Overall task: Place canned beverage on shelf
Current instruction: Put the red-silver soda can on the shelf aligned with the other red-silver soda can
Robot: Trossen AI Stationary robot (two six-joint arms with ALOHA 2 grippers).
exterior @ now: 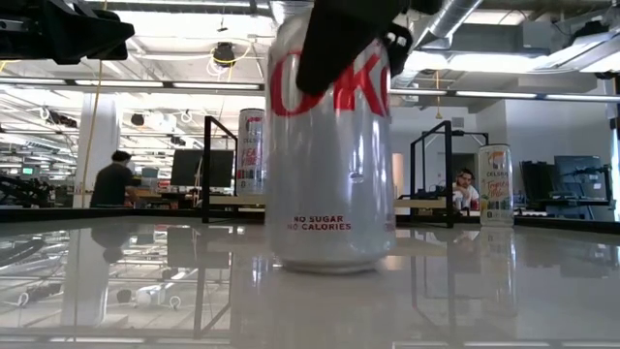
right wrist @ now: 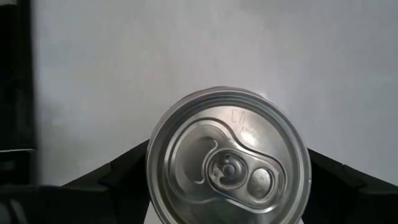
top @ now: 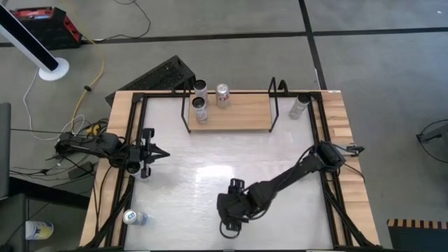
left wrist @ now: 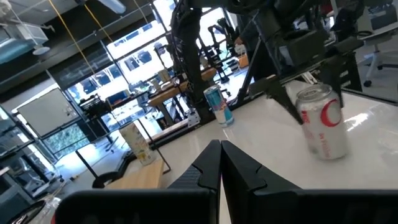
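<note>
Overhead, right gripper [right wrist: 227, 177] fingers straddle an upright silver can [right wrist: 227, 157] on the glossy white tabletop [top: 182, 182].

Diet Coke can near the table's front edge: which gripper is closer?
Right. The right gripper straddles the Diet Coke can from above; the left gripper waits shut, far off by the table's left edge.

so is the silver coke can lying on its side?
No. In the low view the silver Coke can stands upright on the white tabletop, base flat, with the right gripper straddling its top.
</note>
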